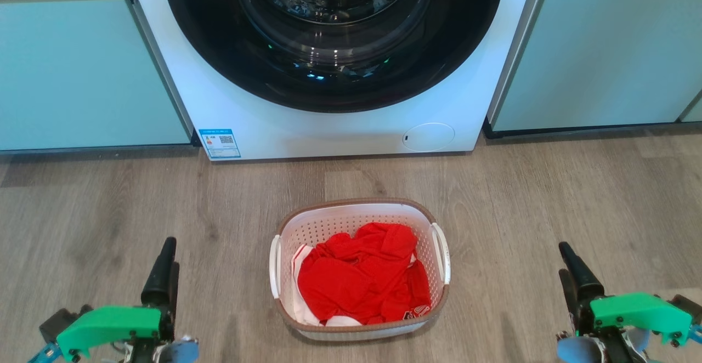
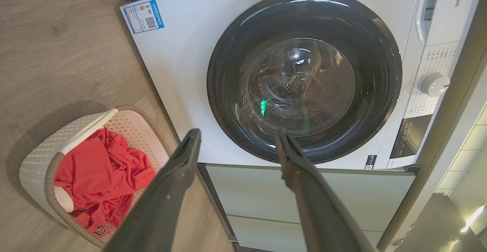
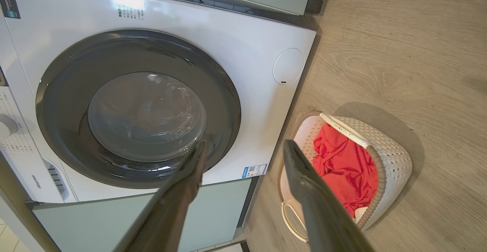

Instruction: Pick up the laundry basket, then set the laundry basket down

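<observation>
My left hand (image 2: 237,132) hangs spread, gripping nothing. Between my hands and well apart from both, the laundry basket (image 1: 351,217) stands upright on the wood floor (image 1: 548,187), with its handles to my left and right. Its long axis runs left to right. My right hand (image 3: 245,143) is spread too. Behind the basket are the washing machine (image 1: 340,127) and pale green cabinets (image 1: 82,78).

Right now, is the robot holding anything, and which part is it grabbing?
Nothing is held. The left tool and right tool are open, clear of the laundry basket sitting on the floor between them.
</observation>
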